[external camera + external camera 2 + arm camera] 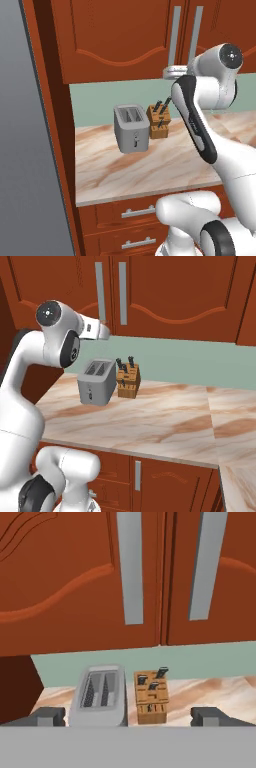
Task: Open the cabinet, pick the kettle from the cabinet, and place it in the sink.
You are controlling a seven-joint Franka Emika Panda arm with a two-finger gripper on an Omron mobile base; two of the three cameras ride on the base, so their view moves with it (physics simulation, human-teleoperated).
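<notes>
The cabinet (115, 35) (170, 291) (65, 577) hangs above the counter with both arched doors shut. Two long grey bar handles (130, 567) (207, 562) run down either side of the door seam. My gripper (173, 72) (104, 332) (129, 716) hovers in front of the lower ends of those handles, just below them and apart from the doors. Its fingers (47, 716) stand wide open with nothing between them. The kettle is hidden and the sink is out of view.
A boxy grey toaster (131, 127) (97, 381) (100, 694) and a wooden knife block (159, 120) (128, 381) (151, 697) stand at the back of the marbled countertop (150, 165). Drawers (137, 212) sit below. A tall grey panel (25, 150) borders the left.
</notes>
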